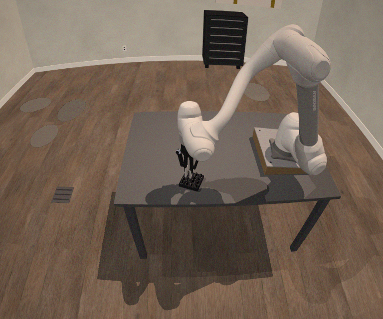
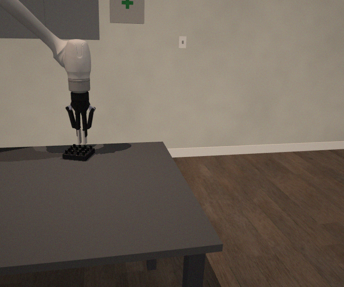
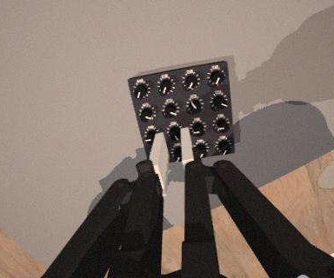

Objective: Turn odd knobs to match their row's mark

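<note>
arm (image 1: 254, 72): white, smooth rounded links; reaches from a tan-edged base plate (image 1: 262, 161) at one end of the table, elbow raised high, wrist turned straight down over the box.
hand (image 2: 81, 141): black linkage, pale pads; pointed vertically down, tips just above the box in the exterior view, no contact seen. Fingers are set narrow with a small gap between them; nothing is held.
fingers: in the wrist view the two pale pads overlap the near edge of the box, covering part of the nearest row.
box (image 1: 192, 181): small black square block, sixteen round black knobs in a four-by-four grid, each with a white line and a ring of white marks. Stands flat on the table near its front edge, well apart from the base plate.
table (image 1: 150, 137): dark grey, matte, flat top, straight dark legs; arm shadows lie across it around the box.
floor (image 2: 274, 200): brown wood planks.
top view only: full arm shape, base plate, black drawer cabinet (image 1: 224, 37) by the far wall.
exterior view only: height gap between tips and knobs.
wrist view only: individual knob lines; printed names too small to be read, socket side cannot be told.
</note>
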Controlling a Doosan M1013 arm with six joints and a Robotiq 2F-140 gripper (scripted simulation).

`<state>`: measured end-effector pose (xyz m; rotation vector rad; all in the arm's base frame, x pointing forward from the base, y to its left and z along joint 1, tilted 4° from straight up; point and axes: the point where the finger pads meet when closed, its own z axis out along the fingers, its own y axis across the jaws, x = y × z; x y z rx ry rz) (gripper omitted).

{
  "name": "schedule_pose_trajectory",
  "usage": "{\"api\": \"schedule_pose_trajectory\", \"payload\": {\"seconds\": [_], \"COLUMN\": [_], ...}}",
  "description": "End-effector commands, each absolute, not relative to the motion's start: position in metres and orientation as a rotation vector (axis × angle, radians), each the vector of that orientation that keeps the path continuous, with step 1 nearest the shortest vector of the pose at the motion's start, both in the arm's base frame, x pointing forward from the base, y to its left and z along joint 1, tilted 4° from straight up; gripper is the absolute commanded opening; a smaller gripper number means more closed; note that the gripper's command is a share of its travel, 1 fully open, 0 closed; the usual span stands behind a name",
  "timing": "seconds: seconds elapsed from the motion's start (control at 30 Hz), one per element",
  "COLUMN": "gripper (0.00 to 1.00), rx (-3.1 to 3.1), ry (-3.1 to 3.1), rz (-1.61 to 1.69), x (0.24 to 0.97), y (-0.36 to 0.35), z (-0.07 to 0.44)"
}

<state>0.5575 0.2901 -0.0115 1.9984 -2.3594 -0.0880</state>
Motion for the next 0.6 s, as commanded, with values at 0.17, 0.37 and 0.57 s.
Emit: {"api": "schedule_pose_trajectory", "payload": {"seconds": [0.17,0.37,0.57], "gripper": [0.12,0.12,0.12], "rx": [1.999,1.999,1.999], "ry": [-2.360,-2.360,-2.360], "rz": [-0.088,-0.088,-0.088], "x": [0.5570,0.5567,0.5566], "y": [0.2902,0.2902,0.2902], "z": [-0.0193,-0.0224,-0.0240]}}
